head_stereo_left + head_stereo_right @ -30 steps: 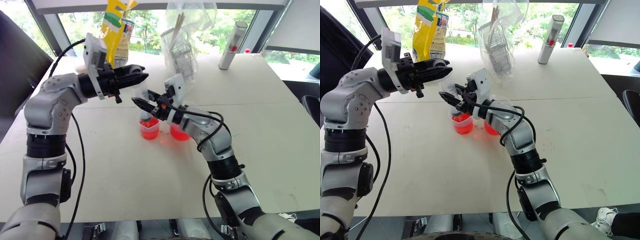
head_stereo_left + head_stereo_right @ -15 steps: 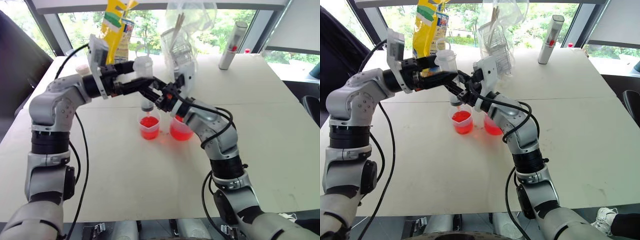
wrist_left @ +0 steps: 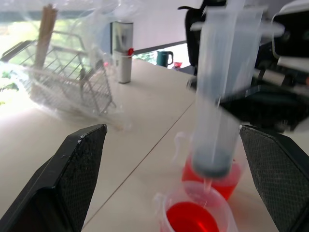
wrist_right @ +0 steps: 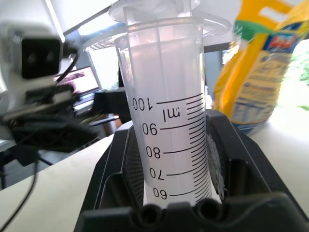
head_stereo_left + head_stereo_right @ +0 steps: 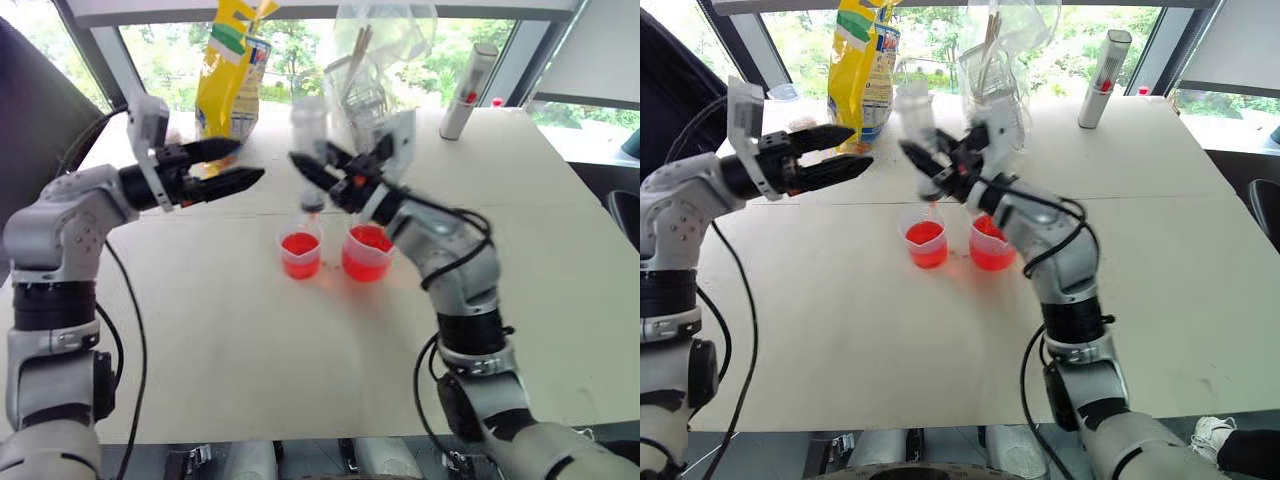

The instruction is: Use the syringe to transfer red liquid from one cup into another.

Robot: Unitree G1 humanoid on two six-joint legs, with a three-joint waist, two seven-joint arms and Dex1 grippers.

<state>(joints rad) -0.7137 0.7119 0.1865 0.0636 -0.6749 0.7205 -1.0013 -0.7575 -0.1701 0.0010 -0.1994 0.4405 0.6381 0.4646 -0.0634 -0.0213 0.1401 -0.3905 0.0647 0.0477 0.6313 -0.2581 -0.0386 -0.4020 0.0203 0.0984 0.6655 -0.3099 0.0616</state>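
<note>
The left gripper [image 5: 238, 164] has let go and drawn left, jaws wide. The right gripper [image 5: 322, 174] clamps the syringe [image 5: 310, 140] upright above the smaller cup [image 5: 300, 250]; beaker [image 5: 367, 252] just right; yellow bag [image 5: 229, 75], wire basket [image 5: 362, 95] beyond.

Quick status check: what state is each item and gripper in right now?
Syringe: upright, held above the cups, plunger down.
Smaller cup: upright, part-filled with red liquid.
Larger beaker: upright, part-filled with red liquid.
Right gripper: shut on syringe.
Left gripper: open, empty.
</note>
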